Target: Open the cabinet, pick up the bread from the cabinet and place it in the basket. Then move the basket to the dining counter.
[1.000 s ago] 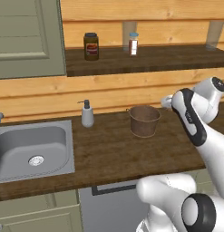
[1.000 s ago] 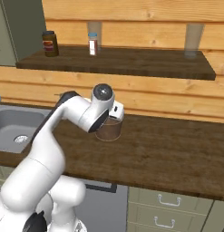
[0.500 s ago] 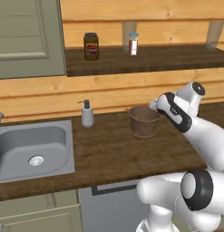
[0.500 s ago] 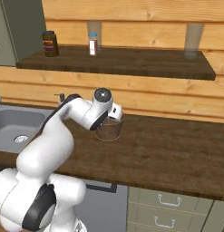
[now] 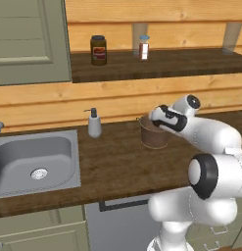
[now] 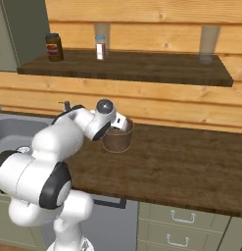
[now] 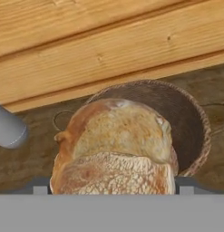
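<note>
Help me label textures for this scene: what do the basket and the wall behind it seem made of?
The basket looks woven, wicker-like: brown, matte, with a fine ribbed rim. The wall looks like light, smooth wooden planks, showing grain lines, small knots and horizontal seams. As a render, both are surface looks only.

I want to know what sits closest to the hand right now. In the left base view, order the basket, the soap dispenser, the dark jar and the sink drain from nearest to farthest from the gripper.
1. basket, directly under the gripper.
2. soap dispenser, on the counter to its left.
3. dark jar, up on the shelf.
4. sink drain, far left in the basin.
</note>
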